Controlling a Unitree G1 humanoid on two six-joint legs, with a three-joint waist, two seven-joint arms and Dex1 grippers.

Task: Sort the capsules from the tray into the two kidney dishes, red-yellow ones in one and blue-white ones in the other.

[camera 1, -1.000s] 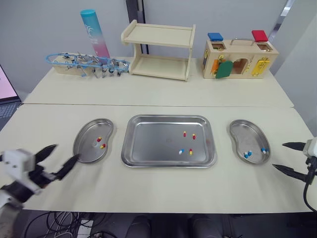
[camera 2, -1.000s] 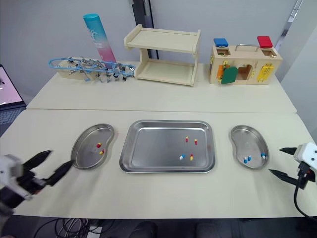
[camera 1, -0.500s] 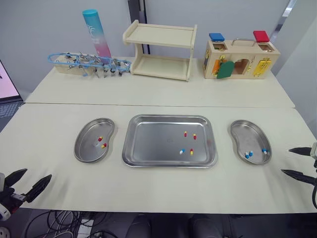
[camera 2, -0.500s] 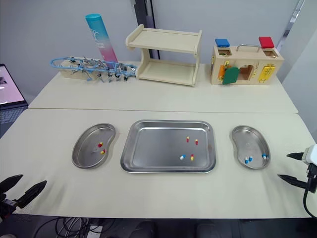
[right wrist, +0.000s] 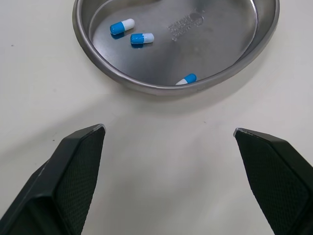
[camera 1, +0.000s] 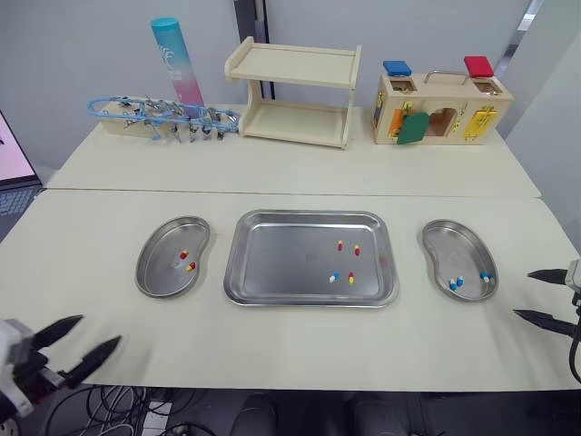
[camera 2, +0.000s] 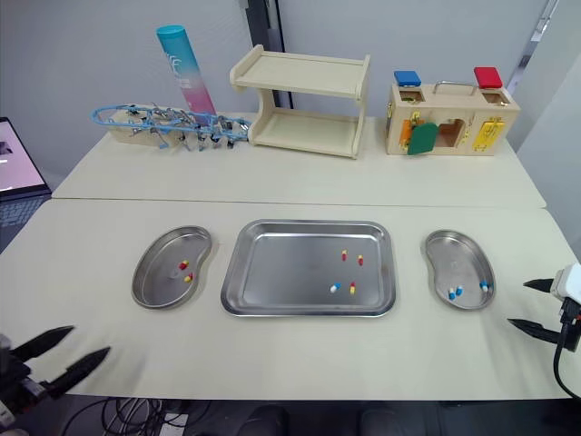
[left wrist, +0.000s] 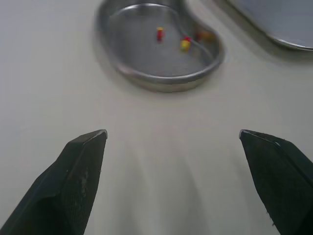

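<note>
Quickly: tray [camera 1: 272, 263] sits mid-table [camera 1: 290, 177] between the left kidney dish [camera 1: 152, 272] and the right kidney dish [camera 1: 443, 238]. Each dish is just beside it, not touching. Four capsules lie in the tray, all in its right half: three red-yellow capsules [camera 1: 339, 245] and one blue-white capsule [camera 1: 333, 277]. The blue-white one is just beside the red-yellow one nearest the robot. Left dish holds two red-yellow pieces [camera 1: 182, 255]. The left wrist view shows an orange blur near them; can't tell if it's a third or a reflection. Right dish holds three blue-white pieces [right wrist: 142, 38], two close together and one apart by the rim.

Left gripper [camera 1: 98, 329] hovers at the table's near-left edge, jaws wide, empty. Bare tabletop lies between it and the left dish. Right gripper [camera 1: 522, 292] is at the near-right edge, near the right dish, jaws wide too, holding nothing, with open tabletop ahead of it.

Back row, well apart from the dishes:
- wire rack [camera 1: 154, 116] with metal clips
- pink-and-teal tube [camera 1: 177, 62], upright behind the rack
- two-tier wooden shelf [camera 1: 292, 91] in the middle
- wooden lock box [camera 1: 440, 107] with blue and red knobs, on the right

Laptop [camera 1: 9, 150] edge shows at far left, off the table. A seam runs across the table between the back row and the tray.
</note>
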